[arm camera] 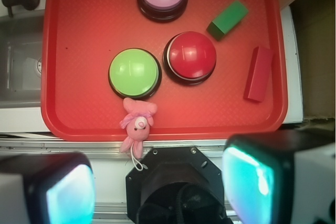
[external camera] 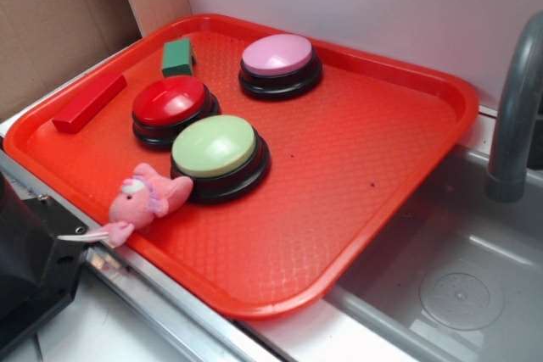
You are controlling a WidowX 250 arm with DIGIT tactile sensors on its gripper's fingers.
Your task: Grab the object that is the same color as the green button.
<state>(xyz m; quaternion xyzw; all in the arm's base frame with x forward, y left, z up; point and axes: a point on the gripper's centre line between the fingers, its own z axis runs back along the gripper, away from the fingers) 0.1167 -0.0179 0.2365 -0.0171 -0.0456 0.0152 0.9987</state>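
The gripper [arm camera: 157, 187] hangs high above the tray's near edge, its glossy pads [arm camera: 71, 195] spread wide apart on nothing. The textured red plastic tray [external camera: 356, 175] carries the domed pale-green button [external camera: 214, 146] on its black base; the small matte green block [external camera: 177, 57] lies at the far edge.

Red tray [external camera: 399, 158] sits on counter [external camera: 170, 315], overhanging sink [external camera: 458, 286] at one side. On tray: green button [external camera: 216, 148] nr centre-front, red button [external camera: 170, 103] touching it, pink button [external camera: 280, 58] nr back edge, green block [external camera: 177, 57] nr back corner, red bar [external camera: 89, 103] along side edge, pink plush [external camera: 144, 201] over front rim.
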